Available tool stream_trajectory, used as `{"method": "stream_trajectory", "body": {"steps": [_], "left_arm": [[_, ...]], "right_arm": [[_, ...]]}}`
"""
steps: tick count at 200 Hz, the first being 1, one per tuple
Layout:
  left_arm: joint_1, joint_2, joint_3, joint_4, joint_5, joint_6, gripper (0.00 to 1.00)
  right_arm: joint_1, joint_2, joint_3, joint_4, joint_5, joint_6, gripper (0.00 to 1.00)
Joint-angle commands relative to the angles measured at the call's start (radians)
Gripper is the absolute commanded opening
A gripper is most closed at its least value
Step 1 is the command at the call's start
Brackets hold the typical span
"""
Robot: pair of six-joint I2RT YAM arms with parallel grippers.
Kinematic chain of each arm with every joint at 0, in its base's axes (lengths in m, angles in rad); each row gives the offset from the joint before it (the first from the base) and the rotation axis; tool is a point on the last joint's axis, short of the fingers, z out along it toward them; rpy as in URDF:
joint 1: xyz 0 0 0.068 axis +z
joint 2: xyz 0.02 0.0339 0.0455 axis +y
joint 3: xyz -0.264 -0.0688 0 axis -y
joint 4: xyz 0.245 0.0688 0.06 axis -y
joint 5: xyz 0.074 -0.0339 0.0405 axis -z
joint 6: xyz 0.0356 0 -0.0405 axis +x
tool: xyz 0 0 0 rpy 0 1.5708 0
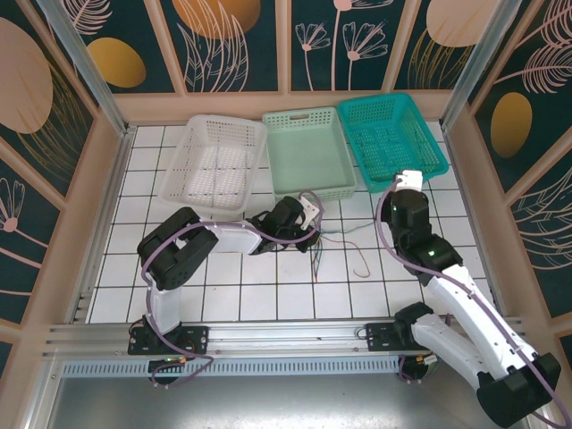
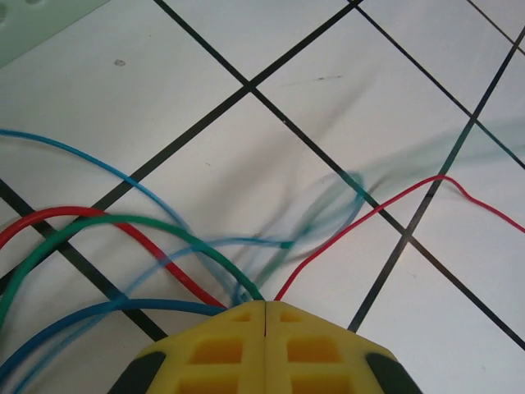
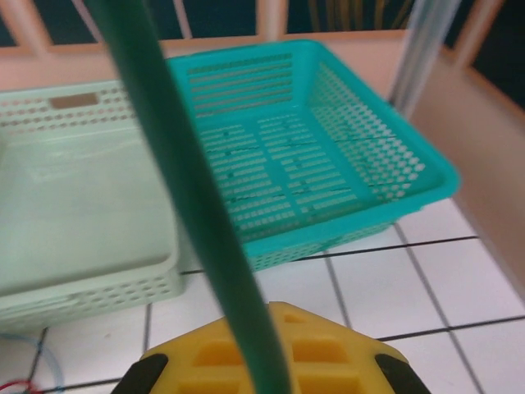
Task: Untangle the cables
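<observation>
Red, green and blue cables (image 2: pixel 123 218), limp and featherlight, fan from the left gripper (image 2: pixel 264 307), pinched there; right gripper (image 3: pixel 275 310) nips one green cable (image 3: pixel 193 189). Free ends seem the safest holds.

White-tiled table (image 1: pixel 223 295) with white basket (image 1: pixel 214 170), pale-green basket (image 1: pixel 308 161), teal basket (image 1: pixel 393 134) (far edge) and thin cables (image 2: pixel 123 218).

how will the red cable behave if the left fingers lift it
Probably floppy: the red cable curves loosely over the tiles. Likely very light, being so thin. It may drag the green cable along, since they cross near the left fingers.
</observation>
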Motion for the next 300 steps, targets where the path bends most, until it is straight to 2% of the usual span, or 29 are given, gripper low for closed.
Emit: {"method": "stream_trajectory", "body": {"steps": [1,14,28,41,56,98,126,164,170,174,177,194,247,262,288,300], "left_arm": [[0.0,-0.005,-0.012,-0.055,-0.038,-0.003,0.0],[-0.001,-0.008,-0.011,-0.054,-0.042,-0.003,0.0],[0.0,-0.011,-0.009,-0.052,-0.045,-0.002,0.0],[0.001,-0.016,-0.007,-0.051,-0.041,-0.002,0.01],[0.001,-0.033,-0.013,-0.035,-0.04,-0.01,0.06],[-0.001,-0.131,-0.059,0.036,-0.06,-0.038,0.38],[0.0,-0.219,-0.097,0.078,-0.095,-0.061,0.59],[0.0,-0.356,-0.184,0.161,-0.149,-0.097,0.77],[0.001,-0.379,-0.199,0.17,-0.172,-0.102,0.83],[0.0,-0.393,-0.209,0.174,-0.189,-0.103,0.95],[0.0,-0.404,-0.216,0.177,-0.203,-0.102,0.98],[0.001,-0.47,-0.251,0.181,-0.269,-0.052,0.99],[0.001,-0.547,-0.215,0.022,-0.394,0.285,0.99],[0.0,-0.569,-0.22,0.052,-0.475,0.299,0.99],[0.001,-0.664,-0.333,0.244,-0.654,0.233,0.99],[0.0,-0.704,-0.389,0.314,-0.695,0.218,0.99]], "right_arm": [[-0.01,-0.036,0.042,-0.01,0.176,-0.017,0.0],[-0.01,-0.05,0.043,-0.004,0.199,-0.019,0.0],[-0.01,-0.071,0.039,0.015,0.17,-0.028,0.0],[-0.01,-0.094,0.027,0.038,0.097,-0.045,0.0],[-0.01,-0.12,0.007,0.067,-0.042,-0.068,0.0],[-0.01,-0.116,-0.023,0.107,-0.232,-0.081,0.0],[-0.012,-0.105,-0.054,0.181,-0.262,-0.048,0.0],[-0.022,-0.005,-0.044,0.267,-0.302,-0.001,0.0],[-0.023,0.019,-0.032,0.269,-0.317,0.001,0.0],[-0.025,0.034,-0.023,0.27,-0.326,0.001,0.0],[-0.025,0.045,-0.018,0.27,-0.332,0.001,0.0],[-0.028,0.11,0.021,0.262,-0.378,-0.005,0.0],[-0.032,0.285,0.155,0.161,-0.513,-0.03,0.0],[-0.033,0.32,0.183,0.139,-0.509,-0.026,0.0],[-0.045,0.355,0.206,0.111,-0.347,0.012,0.0],[-0.057,0.352,0.205,0.114,-0.357,0.026,0.0]]}}
